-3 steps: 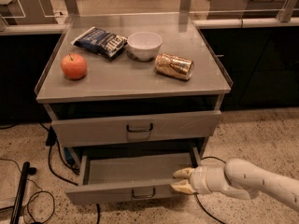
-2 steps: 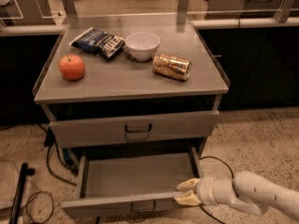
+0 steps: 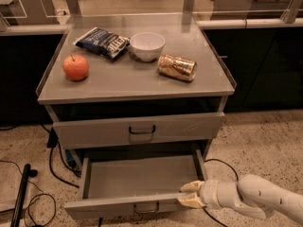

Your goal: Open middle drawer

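Now the wide, shallow grey metal middle drawer (image 3: 137,179) is standing further out of the cabinet than it was a second ago. Set against the picture 0.7 s back, it is showing almost no further travel. The cream two-finger gripper (image 3: 190,196) is sitting a little lower in view than in the earliest picture. The items on top are lying where they were.

The flat grey metal cabinet top (image 3: 128,83) is carrying four things:
- a round red-orange apple (image 3: 75,66) at the left
- a crumpled dark blue chip bag (image 3: 102,41) behind it
- a small white bowl (image 3: 147,45) just beside the bag
- a gold-brown can (image 3: 176,67) lying on its side at the right

The taller-fronted grey top drawer (image 3: 94,131) is sitting closed below. The speckled beige floor (image 3: 265,141) is running around the cabinet, with black cables (image 3: 52,161) trailing at the left. Dark cabinet fronts (image 3: 265,65) are flanking it.

The gripper is reaching in from the lower right on its white arm (image 3: 265,200). It is opening around the top edge of the drawer's front panel near the right corner, one finger inside and one outside. It is well to the right of the small dark central handle (image 3: 146,207).
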`<state>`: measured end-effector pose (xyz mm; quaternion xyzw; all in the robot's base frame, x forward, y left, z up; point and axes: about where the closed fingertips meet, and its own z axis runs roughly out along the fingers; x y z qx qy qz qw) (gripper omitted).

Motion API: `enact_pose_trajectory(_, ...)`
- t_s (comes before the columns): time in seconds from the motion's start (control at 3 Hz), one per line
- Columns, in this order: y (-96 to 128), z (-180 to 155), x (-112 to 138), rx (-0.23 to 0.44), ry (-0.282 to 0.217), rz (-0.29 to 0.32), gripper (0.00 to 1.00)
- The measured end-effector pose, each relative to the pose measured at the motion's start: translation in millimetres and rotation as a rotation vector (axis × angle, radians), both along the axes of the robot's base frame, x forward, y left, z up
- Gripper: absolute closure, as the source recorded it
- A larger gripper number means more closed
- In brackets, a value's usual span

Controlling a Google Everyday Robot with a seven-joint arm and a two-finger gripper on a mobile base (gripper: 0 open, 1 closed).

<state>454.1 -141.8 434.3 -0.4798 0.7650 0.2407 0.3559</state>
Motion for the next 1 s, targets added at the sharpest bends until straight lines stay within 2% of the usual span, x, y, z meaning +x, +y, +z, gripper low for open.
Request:
enact_pose_trajectory(0.33, 0.0, 0.0, 0.0, 0.000, 0.000, 0.000, 0.28)
enact_pose_trajectory(0.67, 0.1, 0.0, 0.0, 0.000, 0.000, 0.000, 0.00)
enact_pose_trajectory(1.0, 0.2, 0.0, 0.0, 0.000, 0.000, 0.000, 0.00)
